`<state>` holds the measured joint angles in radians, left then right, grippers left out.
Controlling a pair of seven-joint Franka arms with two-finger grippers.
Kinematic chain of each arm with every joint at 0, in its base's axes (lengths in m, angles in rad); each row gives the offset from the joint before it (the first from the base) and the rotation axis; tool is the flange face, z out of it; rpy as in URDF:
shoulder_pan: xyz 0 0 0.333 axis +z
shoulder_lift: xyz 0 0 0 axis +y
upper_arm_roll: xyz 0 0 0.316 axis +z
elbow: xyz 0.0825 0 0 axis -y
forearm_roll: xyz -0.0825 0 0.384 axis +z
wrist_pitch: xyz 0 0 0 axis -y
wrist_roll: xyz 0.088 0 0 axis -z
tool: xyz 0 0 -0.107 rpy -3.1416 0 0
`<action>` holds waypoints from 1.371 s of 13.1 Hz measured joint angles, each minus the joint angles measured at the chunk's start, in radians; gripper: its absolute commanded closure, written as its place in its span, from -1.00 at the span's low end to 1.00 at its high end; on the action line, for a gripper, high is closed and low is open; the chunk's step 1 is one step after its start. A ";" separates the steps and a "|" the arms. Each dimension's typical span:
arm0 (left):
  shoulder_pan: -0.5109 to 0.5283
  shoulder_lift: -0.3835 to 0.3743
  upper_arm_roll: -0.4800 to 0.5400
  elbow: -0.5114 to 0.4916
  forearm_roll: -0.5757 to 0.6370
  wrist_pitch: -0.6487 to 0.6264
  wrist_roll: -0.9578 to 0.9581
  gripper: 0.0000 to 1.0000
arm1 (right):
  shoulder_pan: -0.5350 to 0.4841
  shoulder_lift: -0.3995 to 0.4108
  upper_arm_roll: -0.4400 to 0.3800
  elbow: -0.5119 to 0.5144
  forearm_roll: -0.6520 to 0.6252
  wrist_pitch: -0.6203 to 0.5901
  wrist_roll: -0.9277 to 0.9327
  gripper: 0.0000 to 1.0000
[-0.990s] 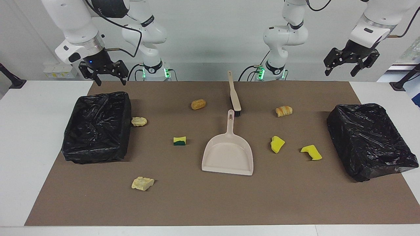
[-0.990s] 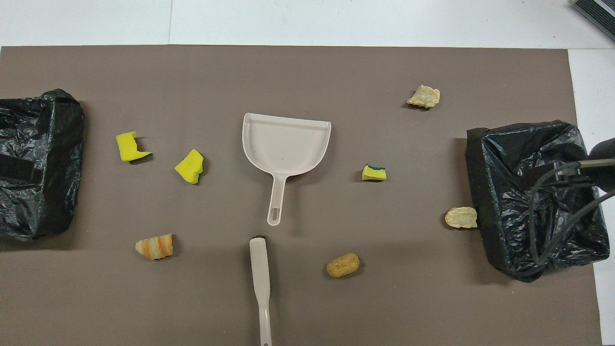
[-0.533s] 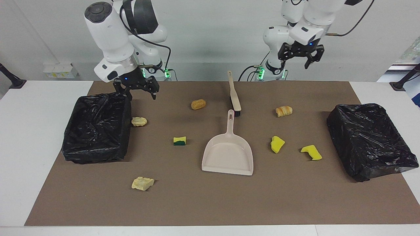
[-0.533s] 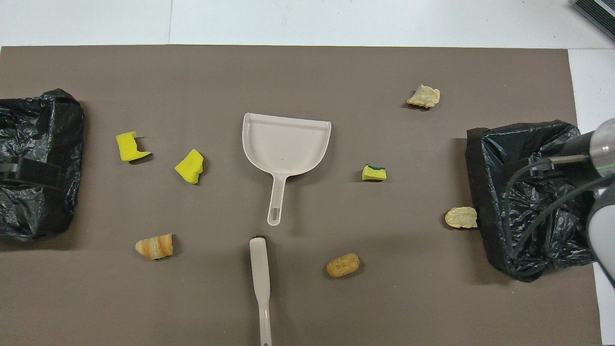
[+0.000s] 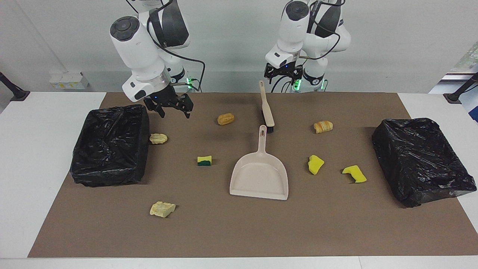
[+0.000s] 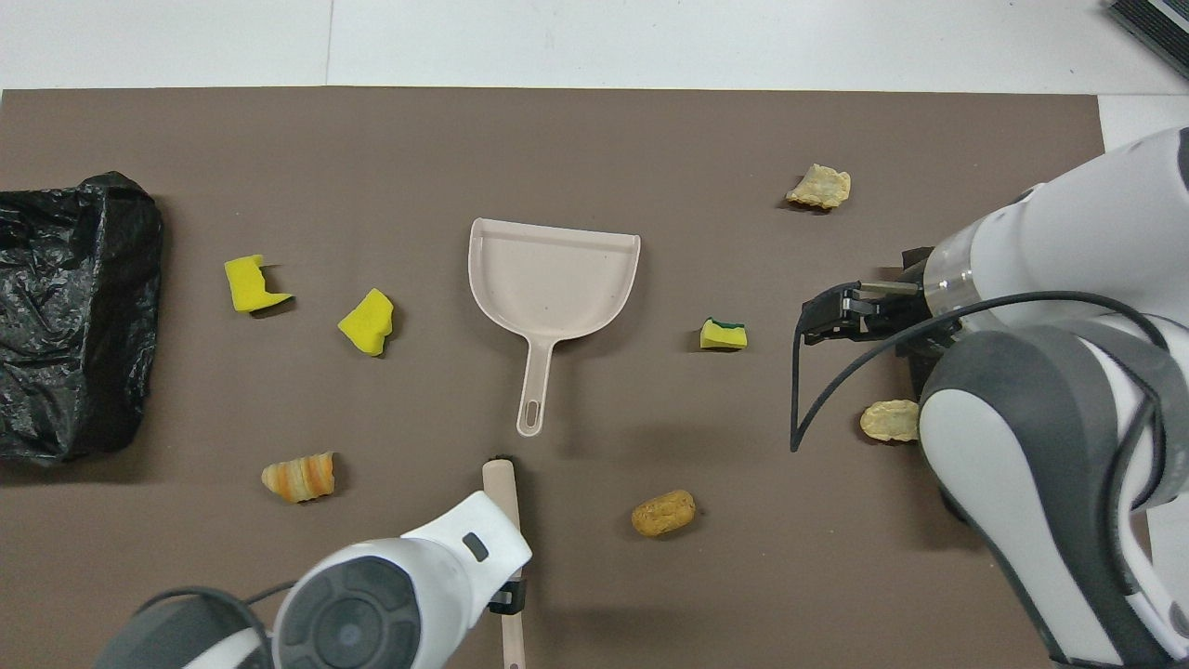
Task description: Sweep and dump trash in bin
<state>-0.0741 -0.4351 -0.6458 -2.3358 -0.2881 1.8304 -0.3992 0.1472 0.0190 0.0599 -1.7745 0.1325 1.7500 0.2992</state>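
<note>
Brown matting covers the table where seven yellow and golden trash scraps lie scattered around the beige plastic dustpan; the left claw, fingers apart, hangs over the beige-handled black-bristled brush, likely about to grasp it, while the right claw, also spread and empty, hovers beside the black-bagged bin.

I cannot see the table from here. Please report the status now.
Left hand open, over brush handle. Right hand open, empty, near bin. Seven trash scraps unswept; dustpan empty. Nothing blocking.

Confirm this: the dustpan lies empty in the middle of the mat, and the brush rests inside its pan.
Not quite. The dustpan does lie empty mid-mat, but the brush is not in its pan: it lies on the mat nearer the robots, bristle end just off the dustpan's handle tip. The facing view shows this.
</note>
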 measured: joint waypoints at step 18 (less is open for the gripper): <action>0.000 0.005 -0.257 -0.250 -0.129 0.299 -0.108 0.80 | 0.133 0.262 0.004 0.074 0.003 0.162 0.124 -1.00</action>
<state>-0.0737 -0.4302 -0.9032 -2.5859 -0.4171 2.1298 -0.5074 0.2801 0.2811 0.0640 -1.7004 0.1357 1.9116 0.4231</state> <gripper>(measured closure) 0.467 0.000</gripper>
